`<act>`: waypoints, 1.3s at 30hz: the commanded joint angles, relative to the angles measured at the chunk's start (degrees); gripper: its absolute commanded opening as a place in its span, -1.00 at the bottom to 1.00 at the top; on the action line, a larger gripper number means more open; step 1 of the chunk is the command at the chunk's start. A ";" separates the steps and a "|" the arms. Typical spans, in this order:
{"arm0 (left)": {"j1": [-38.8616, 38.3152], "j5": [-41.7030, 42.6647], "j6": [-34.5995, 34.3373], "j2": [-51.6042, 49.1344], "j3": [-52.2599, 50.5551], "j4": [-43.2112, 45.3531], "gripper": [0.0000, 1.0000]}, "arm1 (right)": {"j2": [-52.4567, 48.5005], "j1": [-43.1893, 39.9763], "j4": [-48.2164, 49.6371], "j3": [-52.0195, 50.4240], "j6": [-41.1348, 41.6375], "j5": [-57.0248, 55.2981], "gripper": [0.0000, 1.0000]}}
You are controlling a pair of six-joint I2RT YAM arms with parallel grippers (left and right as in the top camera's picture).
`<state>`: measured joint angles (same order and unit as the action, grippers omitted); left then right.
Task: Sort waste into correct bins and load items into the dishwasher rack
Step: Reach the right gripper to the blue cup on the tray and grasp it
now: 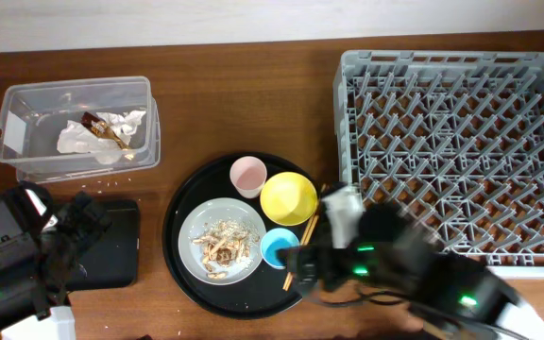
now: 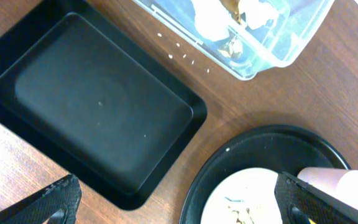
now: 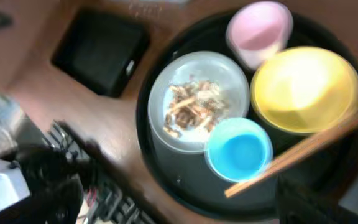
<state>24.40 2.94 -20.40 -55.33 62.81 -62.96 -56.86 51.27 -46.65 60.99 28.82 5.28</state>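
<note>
Crumpled napkins with a brown wrapper (image 1: 102, 132) lie in the clear tub (image 1: 26, 104). The shallow black tray (image 1: 116, 246) sits below it. On a pale plate (image 1: 242, 219) lie food scraps (image 1: 223, 247), with a pink cup (image 1: 248, 175), a yellow bowl (image 1: 288, 197), a blue cup (image 1: 279, 247) and chopsticks (image 1: 302, 238) around it. The dishwasher rack (image 1: 456, 151) stands at right with nothing in it. My left gripper (image 2: 179, 208) hangs open over the black tray (image 2: 98, 106). My right gripper (image 1: 300, 267), blurred, is open by the blue cup (image 3: 238, 149) and chopsticks (image 3: 303, 149).
The dishes all stand on a large round black tray (image 1: 189, 283). Small white crumbs (image 2: 182, 53) dot the wood between the clear tub (image 2: 272, 50) and the black tray. My left arm (image 1: 17, 264) fills the table's lower left corner.
</note>
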 commanded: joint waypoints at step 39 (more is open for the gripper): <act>0.31 -0.42 0.11 -0.09 0.83 -0.13 0.98 | -52.48 5.35 -18.60 23.43 6.23 -3.32 -0.32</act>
<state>24.40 2.94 -20.40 -55.37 62.81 -63.05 -109.16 57.45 -66.37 86.83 34.50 0.14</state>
